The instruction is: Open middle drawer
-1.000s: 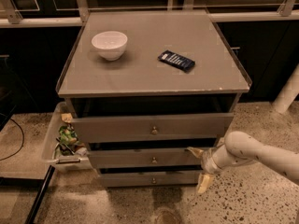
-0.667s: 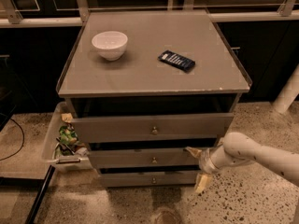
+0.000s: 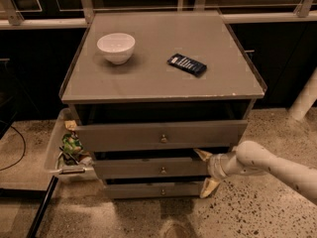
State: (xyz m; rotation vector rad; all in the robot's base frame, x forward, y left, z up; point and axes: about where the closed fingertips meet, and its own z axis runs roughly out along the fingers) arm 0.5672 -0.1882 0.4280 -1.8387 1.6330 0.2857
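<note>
The middle drawer (image 3: 148, 168) is a wide shallow grey front with a small round knob (image 3: 163, 170). It sits between the taller top drawer (image 3: 124, 135) and the narrow bottom drawer (image 3: 138, 190) of a grey cabinet. All three fronts stand slightly out. My gripper (image 3: 205, 171) comes in from the right on a white arm (image 3: 277, 168). It is open at the right end of the middle drawer front. One pale fingertip (image 3: 202, 154) is above the front and the other is below it. The tray inside is hidden.
A white bowl (image 3: 116, 47) and a dark blue packet (image 3: 186, 64) lie on the cabinet top (image 3: 148, 81). A white bin (image 3: 55, 148) with snack bags stands left of the drawers. A black rod (image 3: 42, 207) leans at lower left. A white post (image 3: 304, 100) is at right.
My gripper has moved slightly left, closer onto the right end of the middle drawer front. The drawers have not visibly moved.
</note>
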